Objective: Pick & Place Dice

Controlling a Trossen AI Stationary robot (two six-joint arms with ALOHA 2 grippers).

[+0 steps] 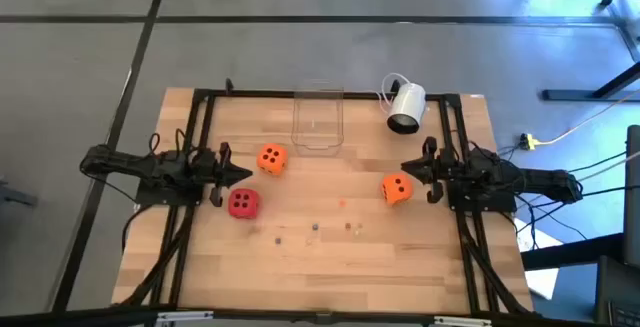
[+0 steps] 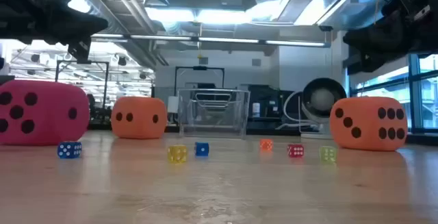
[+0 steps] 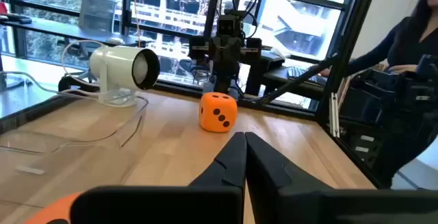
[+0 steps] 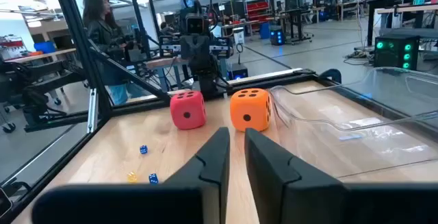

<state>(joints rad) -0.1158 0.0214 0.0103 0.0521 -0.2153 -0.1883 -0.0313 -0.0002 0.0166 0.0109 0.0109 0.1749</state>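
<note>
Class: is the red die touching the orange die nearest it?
Apart. The high view shows bare wood between the red die and the orange die; the low view shows a gap too.

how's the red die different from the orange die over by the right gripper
Colour: the red die is red, the orange die orange.
Place: the red die sits just in front of the left gripper; the orange die sits just in front of the right gripper.
Company: another orange die lies close beside the red die; the right-side orange die stands alone.
Shared: both are chunky cubes with dark pips, resting on the wooden table, neither held.
</note>
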